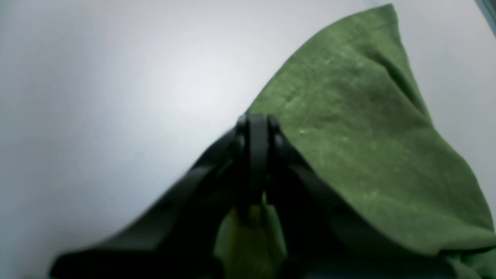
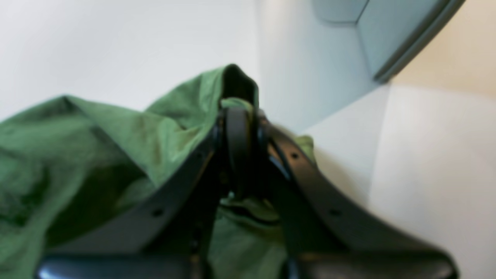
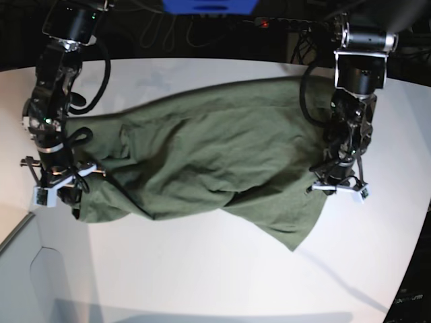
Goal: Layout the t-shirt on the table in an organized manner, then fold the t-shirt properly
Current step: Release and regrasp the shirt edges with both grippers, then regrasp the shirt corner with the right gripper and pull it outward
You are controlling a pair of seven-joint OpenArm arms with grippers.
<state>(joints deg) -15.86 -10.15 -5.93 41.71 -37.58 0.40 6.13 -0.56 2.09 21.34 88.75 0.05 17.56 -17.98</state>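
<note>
Left gripper (image 1: 257,128): I am seeing its jaws pressed together, pinching a fold of the t-shirt (image 1: 364,155); green cloth is showing between the black fingers lower down. Right gripper (image 2: 240,120): jaws likewise drawn tight, clamping a bunched edge of the shirt, with a cloth peak sticking up just past the tips.

From the base view, the left gripper (image 3: 340,182) is holding the garment's edge on that view's right and the right gripper (image 3: 60,178) is holding the opposite end. The t-shirt (image 3: 209,151) is spreading between them, wrinkled, with one corner trailing toward the near side. The cloth is lifting off the surface at the right grip; whether it is at the left, I cannot tell.

The table (image 3: 222,269) is lying white and smooth under everything; its curved edge is showing at the far side.

Only the base view is giving me both arms, the cables (image 3: 101,74) and a blue object (image 3: 209,5) behind; the wrist views are blurred.
</note>
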